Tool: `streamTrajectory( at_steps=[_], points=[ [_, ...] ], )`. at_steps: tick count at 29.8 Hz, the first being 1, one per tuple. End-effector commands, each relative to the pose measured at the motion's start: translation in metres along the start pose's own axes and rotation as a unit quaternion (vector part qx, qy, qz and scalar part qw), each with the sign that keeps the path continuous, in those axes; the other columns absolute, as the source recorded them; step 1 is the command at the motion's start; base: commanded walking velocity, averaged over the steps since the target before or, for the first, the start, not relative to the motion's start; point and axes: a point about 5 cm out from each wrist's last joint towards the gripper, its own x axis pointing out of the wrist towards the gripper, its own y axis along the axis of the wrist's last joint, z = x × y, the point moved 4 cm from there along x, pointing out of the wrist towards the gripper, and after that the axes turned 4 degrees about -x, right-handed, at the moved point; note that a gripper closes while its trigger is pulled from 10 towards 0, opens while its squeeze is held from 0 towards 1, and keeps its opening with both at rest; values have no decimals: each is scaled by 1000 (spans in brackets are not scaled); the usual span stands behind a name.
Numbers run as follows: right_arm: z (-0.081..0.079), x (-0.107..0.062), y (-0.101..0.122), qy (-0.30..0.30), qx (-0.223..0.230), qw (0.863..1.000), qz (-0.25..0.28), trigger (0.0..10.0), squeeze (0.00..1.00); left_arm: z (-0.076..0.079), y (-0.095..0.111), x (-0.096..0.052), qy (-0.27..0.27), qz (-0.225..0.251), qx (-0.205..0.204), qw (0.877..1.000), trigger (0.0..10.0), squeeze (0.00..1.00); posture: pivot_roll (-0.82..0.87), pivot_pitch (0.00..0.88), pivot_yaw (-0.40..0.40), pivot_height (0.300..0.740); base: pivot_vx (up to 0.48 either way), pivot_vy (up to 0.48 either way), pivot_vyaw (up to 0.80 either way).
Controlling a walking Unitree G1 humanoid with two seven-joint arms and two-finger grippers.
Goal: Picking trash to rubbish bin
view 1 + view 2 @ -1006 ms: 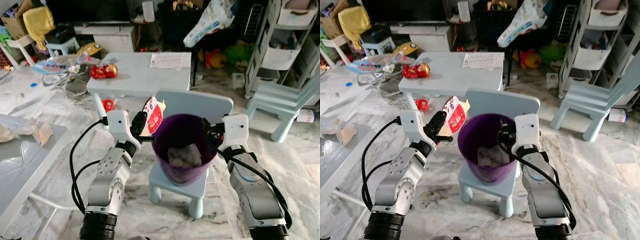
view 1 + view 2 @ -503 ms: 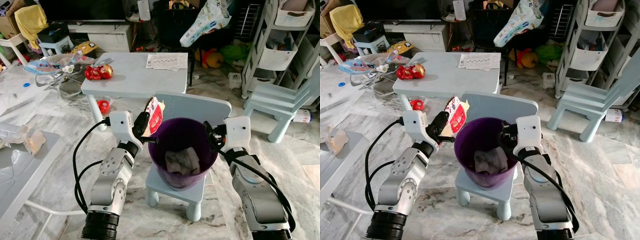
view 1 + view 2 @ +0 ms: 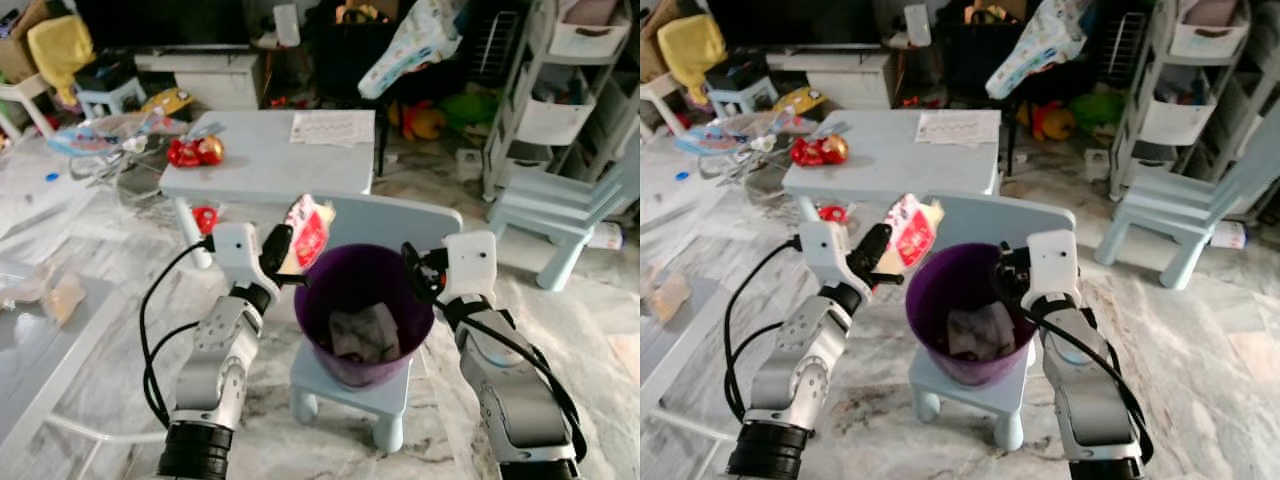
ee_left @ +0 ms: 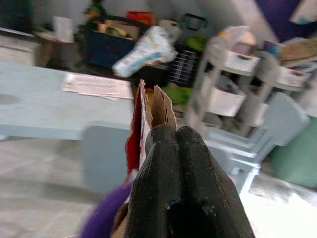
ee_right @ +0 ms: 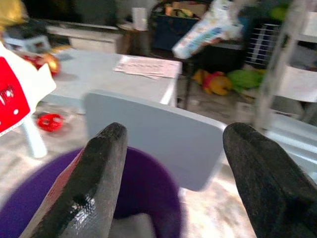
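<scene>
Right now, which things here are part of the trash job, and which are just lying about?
Job:
left gripper, shut on the red and white wrapper
purple bin on the small chair, paper already inside
right gripper, jaws open beside the bin

Lying about:
light blue table
red toy
papers

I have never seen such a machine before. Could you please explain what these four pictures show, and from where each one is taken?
This is a humanoid robot tidying a home. Two pictures come from cameras in its head, looking down at its silver arms. The other two come from a camera on each wrist, looking along that gripper's black fingers. A purple bin stands on a small pale blue chair, with some crumpled trash already inside. The left gripper is shut on a red and white wrapper, held just beside the bin's rim. The right gripper is open at the bin's other side. Behind stands a pale blue table with papers.
</scene>
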Motion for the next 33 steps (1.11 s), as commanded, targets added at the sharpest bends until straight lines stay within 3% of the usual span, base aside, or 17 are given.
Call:
streamTrajectory(
  at_steps=[1, 19, 28, 31, 33],
  points=[
    [-7, 1, 9, 7, 4, 1000, 14, 10000, 0, -8, 4, -1, 7, 3, 13, 1000, 10000, 0, -55, 31, 49, 740, 322, 0, 0],
    [-10, 1, 7, 12, 3, 1000, 7, 10000, 0, -8, -10, 0, 6, -28, 24, 999, 10000, 0, -54, 28, 51, 740, 314, 0, 0],
    [-16, -2, 1, 33, 6, 999, -12, 10000, 0, -14, -49, 0, -1, -101, 43, 994, 10000, 0, -55, 25, 63, 740, 0, 0, 0],
    [-22, -8, -9, 62, 8, 997, -45, 10000, 0, -18, -64, -1, 2, -134, 52, 990, 10000, 0, -59, 33, 73, 740, 0, 0, 0],
    [-30, -22, -24, 102, 11, 991, -91, 10000, 0, -20, -82, -1, -2, -164, 63, 984, 10000, 0, -65, 46, 84, 740, 0, 0, 0]
  ],
)
